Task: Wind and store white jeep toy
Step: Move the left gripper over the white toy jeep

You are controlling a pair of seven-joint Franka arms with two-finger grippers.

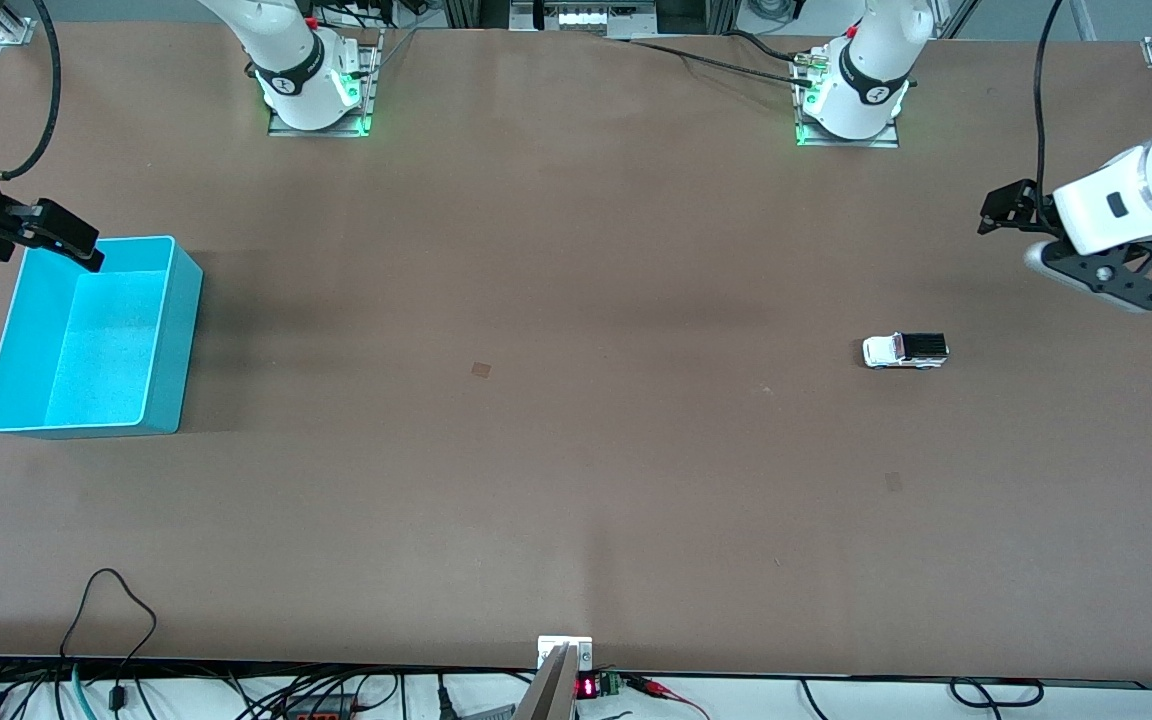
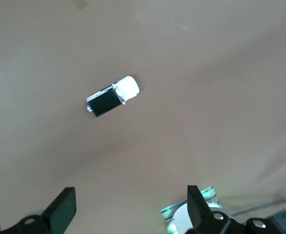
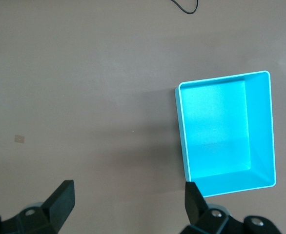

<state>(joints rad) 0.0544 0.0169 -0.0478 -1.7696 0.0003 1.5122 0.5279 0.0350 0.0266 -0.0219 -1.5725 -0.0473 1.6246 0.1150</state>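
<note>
Left gripper [image 2: 128,209]: fingers [image 2: 62,208] spread wide, nothing between them, only the tips showing in the left wrist view and the rest cut off at the frame edge. Hanging in the air over bare table [image 1: 576,480] at the left arm's end, above a spot just beside the white jeep toy [image 1: 905,350]. Seen side-on in the front view [image 1: 1096,270], so the gap between the fingers hard to judge there.

Right gripper [image 3: 128,207]: fingers [image 3: 60,200] likewise spread apart and empty, tips only in the right wrist view. Held in the air over the corner of the cyan bin [image 1: 176,330] at the right arm's end [image 1: 56,235]; arm mostly cut off by the frame edge in the front view.

White jeep toy [image 2: 112,96]: tiny, white body and hood, black rectangular panel over the rear bed, dark windows; wheels barely made out. Standing upright on the table, untouched, well apart from the bin, toward the left arm's end.

Cyan bin [image 3: 260,126]: open-topped, rectangular, inside fully visible, holding nothing.
</note>
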